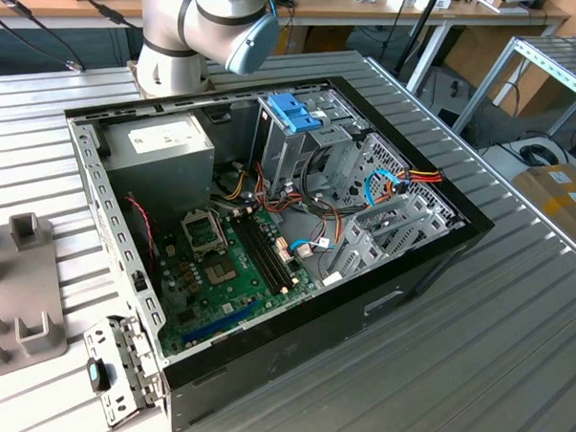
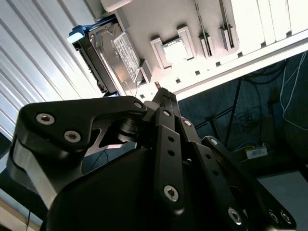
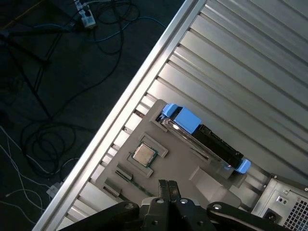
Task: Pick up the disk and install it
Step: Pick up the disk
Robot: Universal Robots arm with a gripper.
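The disk (image 3: 208,138) stands on its edge in a grey holder plate (image 3: 175,166) on the ribbed metal table, a silver-grey drive in a blue carrier frame. Its white label (image 2: 126,57) faces the plate's middle. My gripper (image 3: 168,185) hovers above the holder plate, well short of the disk and off to its side. The two black fingertips (image 2: 162,94) are pressed together, so it is shut with nothing in it. In the exterior view the open computer case (image 1: 400,288) lies on the table, with a metal drive cage (image 1: 301,145) topped by a blue handle.
A processor chip (image 3: 144,155) sits in a recess of the holder plate. The table edge (image 3: 134,96) runs close by, with cables on the floor beyond. Inside the case are a grey power-supply box (image 1: 167,149), the motherboard (image 1: 228,271) and loose wires (image 1: 404,178).
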